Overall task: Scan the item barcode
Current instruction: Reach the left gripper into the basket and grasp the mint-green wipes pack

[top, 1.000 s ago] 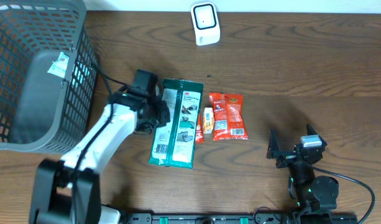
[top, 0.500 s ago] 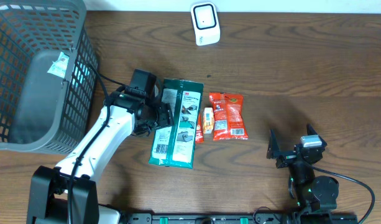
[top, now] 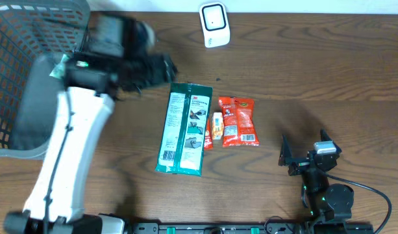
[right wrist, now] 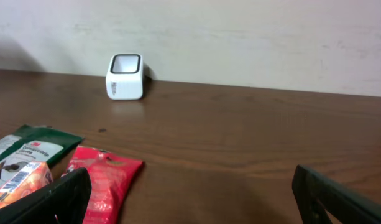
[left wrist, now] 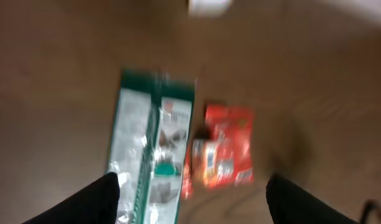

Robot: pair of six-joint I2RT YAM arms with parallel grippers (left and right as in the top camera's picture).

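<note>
Left gripper (left wrist: pixel 193 180) (wide, empty); green packet (top: pixel 183 128) on table (top: pixel 315 78)

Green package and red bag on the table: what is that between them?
A small orange packet lies between the green package and the red bag, close against both. The overhead view shows it best.

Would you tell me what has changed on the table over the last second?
The left gripper opened at the green package's left edge, then rose and swung back toward the basket, empty. The green package, the red packet, the scanner and the open right gripper stayed put.
</note>
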